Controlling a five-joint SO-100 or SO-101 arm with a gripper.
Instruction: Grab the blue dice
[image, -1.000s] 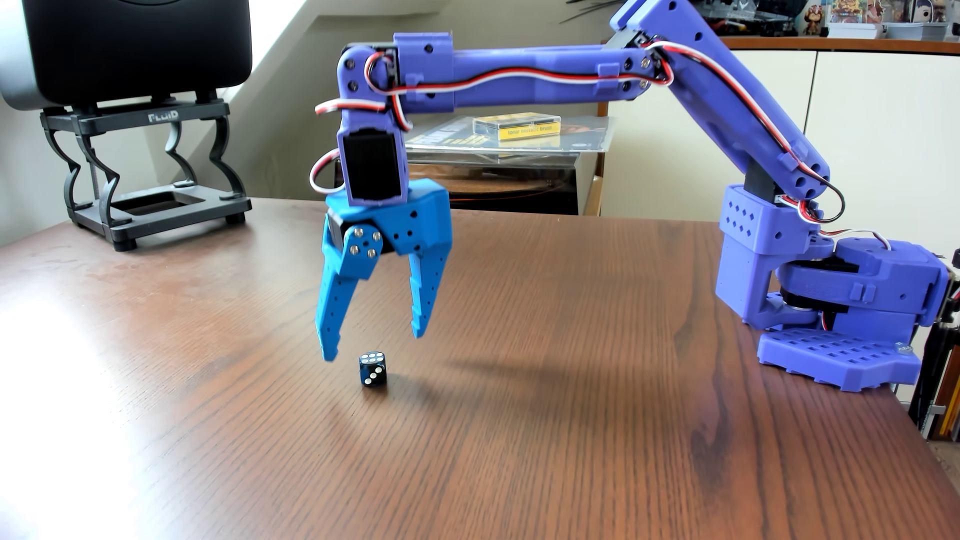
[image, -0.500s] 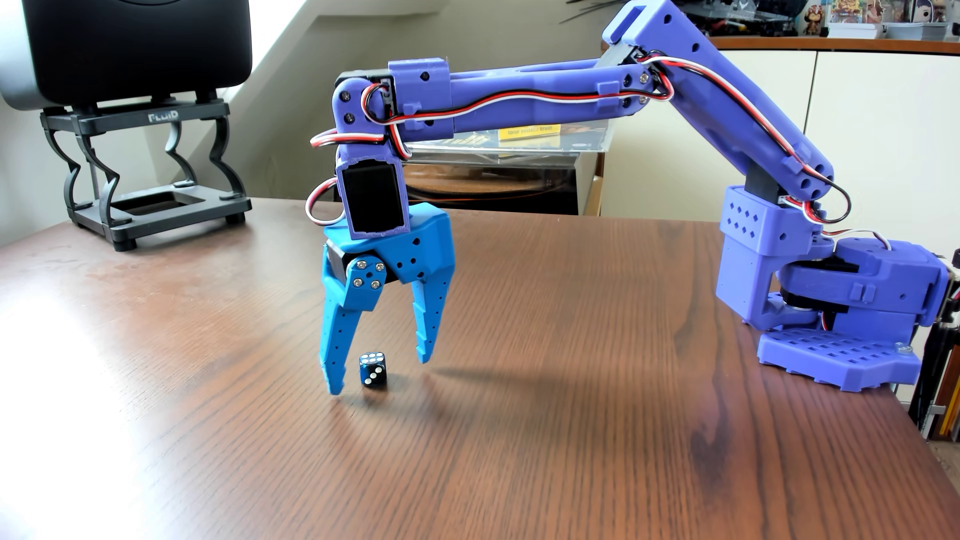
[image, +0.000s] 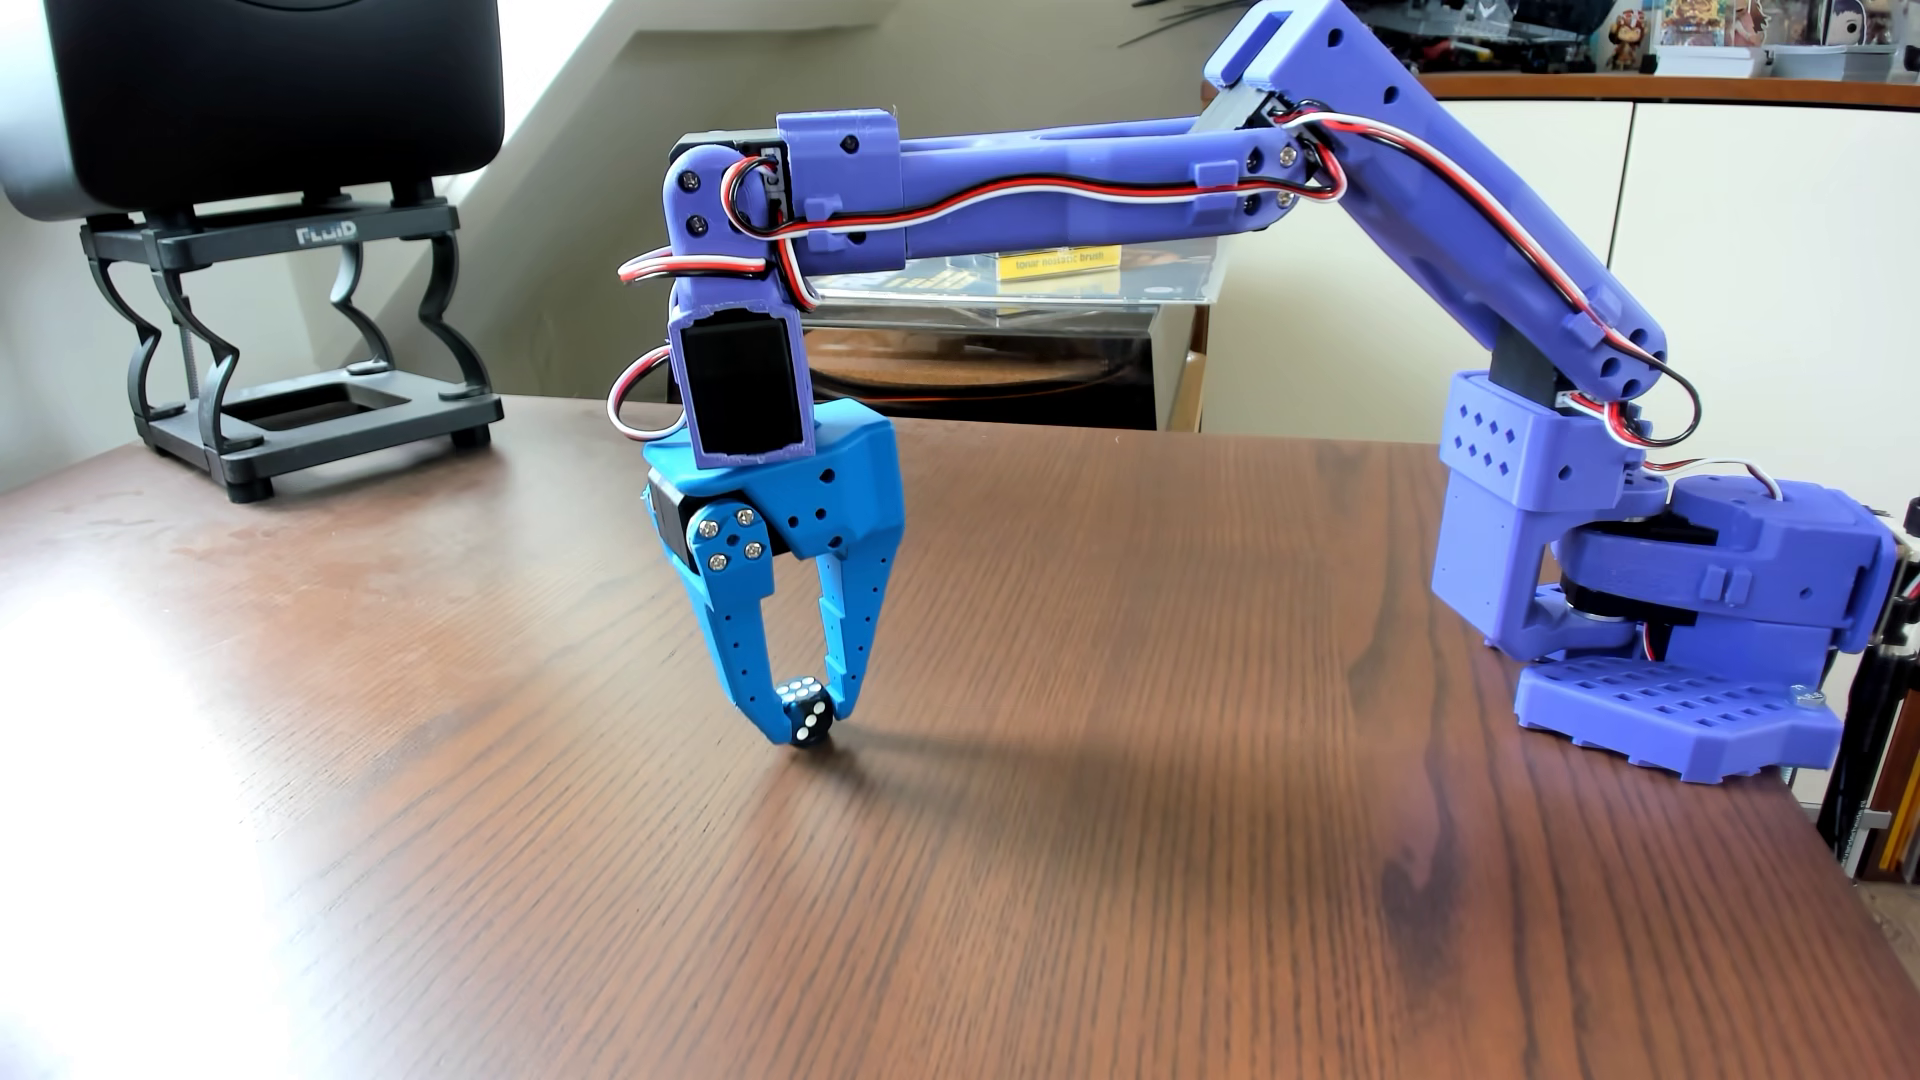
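The blue dice (image: 806, 724) is a tiny dark blue cube with white pips, pinched between the tips of my bright blue gripper (image: 810, 727) near the middle of the brown wooden table (image: 1039, 883). My gripper points straight down and is shut on the dice. The dice sits tilted, with its lowest corner at or just above the tabletop. The left finger (image: 738, 644) presses its left side and the right finger (image: 852, 633) its right side. The purple arm (image: 1039, 177) reaches in from its base (image: 1683, 665) at the table's right edge.
A black speaker on a black stand (image: 281, 343) occupies the table's back left corner. Behind the table stands a clear-lidded turntable (image: 997, 312) with a yellow case on top. The table's right edge runs just past the arm's base.
My gripper closed from wide open onto the dice. The dice shifted to the right and tipped as the left finger swept it against the right one.
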